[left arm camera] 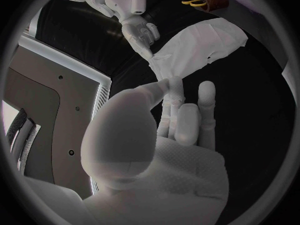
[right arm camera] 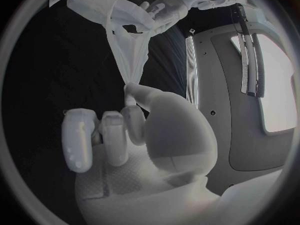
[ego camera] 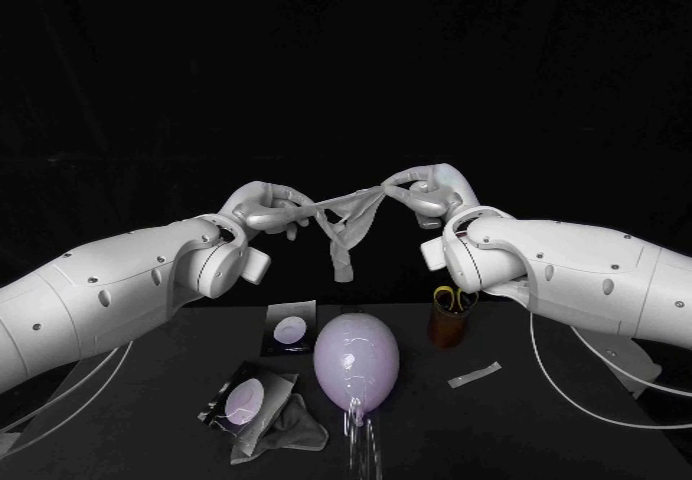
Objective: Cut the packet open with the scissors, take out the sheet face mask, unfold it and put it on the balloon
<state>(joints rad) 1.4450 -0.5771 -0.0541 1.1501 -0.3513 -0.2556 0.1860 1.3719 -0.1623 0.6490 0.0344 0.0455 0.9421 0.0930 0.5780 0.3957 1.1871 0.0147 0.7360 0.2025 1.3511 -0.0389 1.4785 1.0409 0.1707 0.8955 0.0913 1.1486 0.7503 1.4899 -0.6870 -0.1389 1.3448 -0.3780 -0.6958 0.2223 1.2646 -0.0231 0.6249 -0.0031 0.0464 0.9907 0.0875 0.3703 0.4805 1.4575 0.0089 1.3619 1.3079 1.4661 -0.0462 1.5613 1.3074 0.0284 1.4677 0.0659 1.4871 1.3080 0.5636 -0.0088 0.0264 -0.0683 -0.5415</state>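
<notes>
both raised hands, left hand [ego camera: 271, 208] and right hand [ego camera: 426, 195], pinch the limp white sheet face mask [ego camera: 346, 222] stretched between them above the pale purple balloon [ego camera: 356, 360].

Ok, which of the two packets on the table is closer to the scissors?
The far packet, beside the balloon's top end, nearer the scissors. The other packet lies closer to the robot, with crumpled grey material against it.
</notes>
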